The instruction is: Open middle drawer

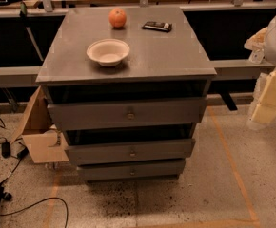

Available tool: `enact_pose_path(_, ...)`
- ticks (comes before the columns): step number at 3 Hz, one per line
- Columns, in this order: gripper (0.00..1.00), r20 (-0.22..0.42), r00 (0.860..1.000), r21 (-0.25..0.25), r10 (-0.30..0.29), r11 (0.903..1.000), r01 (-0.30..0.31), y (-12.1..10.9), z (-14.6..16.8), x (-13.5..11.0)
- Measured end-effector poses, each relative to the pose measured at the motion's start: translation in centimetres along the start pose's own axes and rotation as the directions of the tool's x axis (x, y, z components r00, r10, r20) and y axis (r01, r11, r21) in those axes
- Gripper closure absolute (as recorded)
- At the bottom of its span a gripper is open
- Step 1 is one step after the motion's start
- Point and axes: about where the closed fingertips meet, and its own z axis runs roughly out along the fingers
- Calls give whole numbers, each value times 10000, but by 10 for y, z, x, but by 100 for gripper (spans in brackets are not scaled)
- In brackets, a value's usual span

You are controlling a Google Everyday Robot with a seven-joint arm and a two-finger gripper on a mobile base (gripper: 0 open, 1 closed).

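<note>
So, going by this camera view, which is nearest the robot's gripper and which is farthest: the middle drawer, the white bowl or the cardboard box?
The gripper hangs at the right edge.
1. The middle drawer, on the cabinet front, its right end closest.
2. The white bowl, on top, left of centre.
3. The cardboard box, on the floor, far left.

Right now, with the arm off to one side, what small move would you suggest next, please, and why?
Probably bring the pincer left and down toward the small round knob at the centre of the middle drawer. The pincer hangs beyond the right side of the cabinet, apart from every drawer front, so it cannot pull anything from there.
</note>
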Motion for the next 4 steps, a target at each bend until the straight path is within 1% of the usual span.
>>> enact_pose_path(1, 0, 1, 10000, 2, 0, 10000, 0, 0, 0, 0)
enact_pose_path(2, 0, 331, 9994, -376, -96, 9992, 108, 2, 41, 0)
enact_pose_path(3, 0, 1477, 9886, -1374, -290, 9893, 495, 14, 128, 3)
enact_pose_path(4, 0, 2751, 9577, -1915, -839, 9714, 1402, 29, 207, 2)
